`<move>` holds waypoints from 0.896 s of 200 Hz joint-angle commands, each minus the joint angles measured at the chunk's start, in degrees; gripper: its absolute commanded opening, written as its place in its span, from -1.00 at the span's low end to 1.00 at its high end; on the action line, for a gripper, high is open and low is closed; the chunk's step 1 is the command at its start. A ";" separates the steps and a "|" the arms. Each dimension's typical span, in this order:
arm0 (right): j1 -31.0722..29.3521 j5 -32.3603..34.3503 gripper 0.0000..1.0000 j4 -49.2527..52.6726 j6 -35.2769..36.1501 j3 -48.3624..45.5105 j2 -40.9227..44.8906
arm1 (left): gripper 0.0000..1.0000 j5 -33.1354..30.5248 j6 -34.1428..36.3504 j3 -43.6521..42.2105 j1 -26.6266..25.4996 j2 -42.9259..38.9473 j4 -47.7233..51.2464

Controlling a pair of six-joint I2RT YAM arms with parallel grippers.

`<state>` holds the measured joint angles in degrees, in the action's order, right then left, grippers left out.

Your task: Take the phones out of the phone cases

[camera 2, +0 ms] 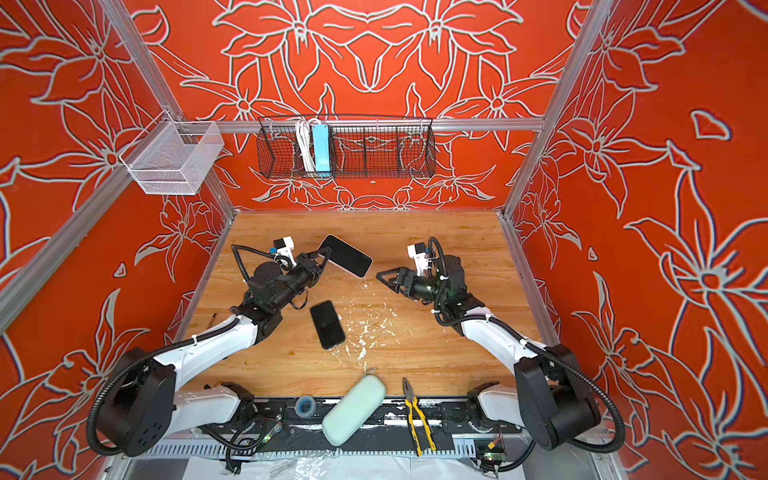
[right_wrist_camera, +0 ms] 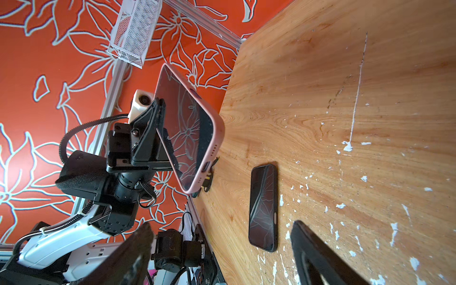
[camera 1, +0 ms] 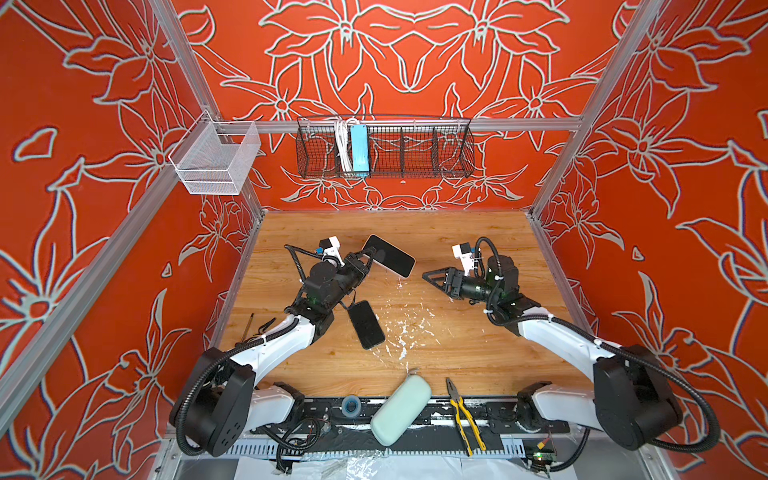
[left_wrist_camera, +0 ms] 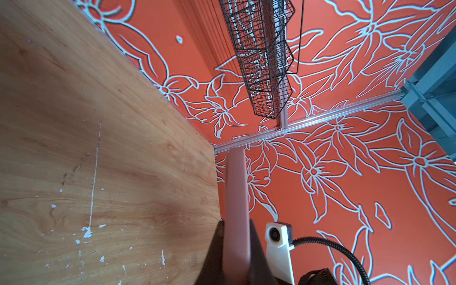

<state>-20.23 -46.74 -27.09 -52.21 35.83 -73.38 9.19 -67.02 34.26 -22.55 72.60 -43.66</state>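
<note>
Top views both show us the left gripper pinching 1 edge of the pink phone case, held tilted over the table, left of centre frame. Right wrist view shows us a dark glossy screen filling that case. 1 bare black phone lies flat on the wood below it, near centre frame. We see the right gripper spread wide and empty, right of the case and apart from it.
</note>
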 commanded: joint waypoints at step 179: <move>-5.95 1.57 0.61 -14.57 -4.53 1.79 -7.34 | -1.00 2.59 -4.87 0.37 -0.13 5.83 -15.70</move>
<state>-25.52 -46.26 -38.24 -55.86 36.51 -80.14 11.62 -71.59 33.93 -22.55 80.31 -53.69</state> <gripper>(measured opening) 0.811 0.096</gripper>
